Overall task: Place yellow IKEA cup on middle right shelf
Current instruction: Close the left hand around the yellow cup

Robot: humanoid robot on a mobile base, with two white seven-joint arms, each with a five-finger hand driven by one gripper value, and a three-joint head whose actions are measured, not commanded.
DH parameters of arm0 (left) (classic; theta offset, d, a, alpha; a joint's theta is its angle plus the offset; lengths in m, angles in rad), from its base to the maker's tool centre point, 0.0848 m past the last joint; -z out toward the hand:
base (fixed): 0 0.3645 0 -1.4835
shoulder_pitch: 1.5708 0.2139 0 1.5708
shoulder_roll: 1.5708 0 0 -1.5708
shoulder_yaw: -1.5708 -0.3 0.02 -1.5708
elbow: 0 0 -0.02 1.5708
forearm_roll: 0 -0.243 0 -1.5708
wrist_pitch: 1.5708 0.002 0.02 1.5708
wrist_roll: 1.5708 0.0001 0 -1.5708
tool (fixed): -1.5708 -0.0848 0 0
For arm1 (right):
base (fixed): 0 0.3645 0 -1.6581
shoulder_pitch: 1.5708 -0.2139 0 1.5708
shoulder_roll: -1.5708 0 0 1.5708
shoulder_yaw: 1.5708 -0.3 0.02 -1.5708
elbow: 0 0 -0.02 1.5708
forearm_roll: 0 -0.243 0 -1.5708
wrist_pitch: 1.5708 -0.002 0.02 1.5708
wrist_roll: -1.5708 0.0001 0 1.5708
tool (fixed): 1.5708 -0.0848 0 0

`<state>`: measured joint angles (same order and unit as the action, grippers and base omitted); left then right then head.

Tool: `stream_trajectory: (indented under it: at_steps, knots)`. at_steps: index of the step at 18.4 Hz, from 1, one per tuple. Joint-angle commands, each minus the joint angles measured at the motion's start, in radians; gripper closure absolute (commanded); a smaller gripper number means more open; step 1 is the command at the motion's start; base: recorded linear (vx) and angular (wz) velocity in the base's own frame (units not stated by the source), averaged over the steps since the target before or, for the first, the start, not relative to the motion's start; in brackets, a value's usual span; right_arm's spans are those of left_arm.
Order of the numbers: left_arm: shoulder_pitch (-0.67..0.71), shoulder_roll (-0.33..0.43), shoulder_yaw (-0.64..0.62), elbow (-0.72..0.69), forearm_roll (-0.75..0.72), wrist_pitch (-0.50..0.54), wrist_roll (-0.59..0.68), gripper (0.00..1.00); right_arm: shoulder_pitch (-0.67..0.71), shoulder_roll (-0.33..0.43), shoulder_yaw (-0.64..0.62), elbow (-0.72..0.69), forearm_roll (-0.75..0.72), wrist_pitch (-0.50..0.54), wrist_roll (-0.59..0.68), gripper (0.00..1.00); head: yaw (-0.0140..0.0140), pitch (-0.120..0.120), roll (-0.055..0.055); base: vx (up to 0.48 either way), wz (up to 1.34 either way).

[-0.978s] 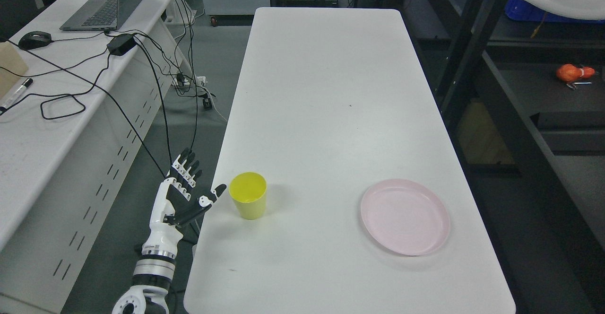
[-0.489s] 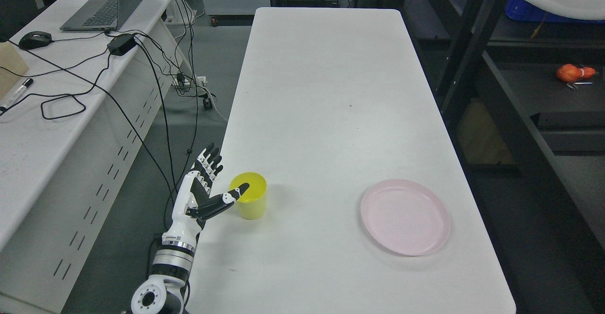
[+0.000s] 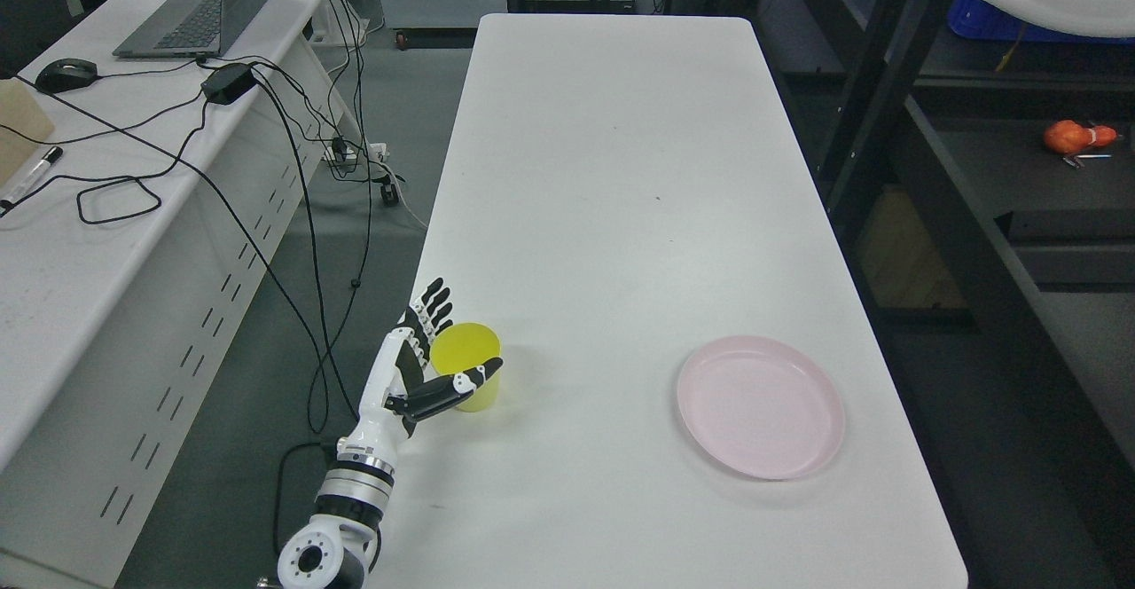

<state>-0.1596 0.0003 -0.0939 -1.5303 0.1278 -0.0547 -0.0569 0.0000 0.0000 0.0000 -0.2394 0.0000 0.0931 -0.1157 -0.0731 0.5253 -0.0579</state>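
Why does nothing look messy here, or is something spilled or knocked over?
Nothing stands out. The cup stands upright on the table, the plate lies flat to its right, and the left hand is open beside the cup.

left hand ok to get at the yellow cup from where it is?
Probably yes. The left hand is open right beside the yellow cup, thumb across its near side, fingers at its left. Nothing lies between them; the pink plate sits well off to the right.

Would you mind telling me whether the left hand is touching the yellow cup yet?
Cannot tell. In the head view the left hand is open around the yellow cup; its thumb overlaps the cup's front, but neither contact nor gap shows plainly.
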Motion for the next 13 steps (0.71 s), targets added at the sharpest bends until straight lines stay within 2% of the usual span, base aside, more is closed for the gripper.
stream_trajectory:
  at_steps: [1,8,13]
  knots:
    - [-0.005,0.017,-0.063,0.104,-0.025,-0.019,0.000,0.03,0.014,-0.017,0.017,-0.001,-0.025,0.001,-0.001,0.01,0.0000,0.000,0.000,0.000,0.00]
    - [-0.037,0.017,-0.049,0.182,-0.027,-0.020,0.002,0.03,0.014,-0.017,0.017,0.000,-0.025,0.001,-0.001,0.01,0.0000,0.000,0.000,0.000,0.00]
    - [-0.060,0.017,-0.012,0.245,-0.025,-0.027,0.006,0.23,0.014,-0.017,0.017,0.000,-0.025,0.001,-0.001,0.01,0.0000,0.000,0.000,0.000,0.00]
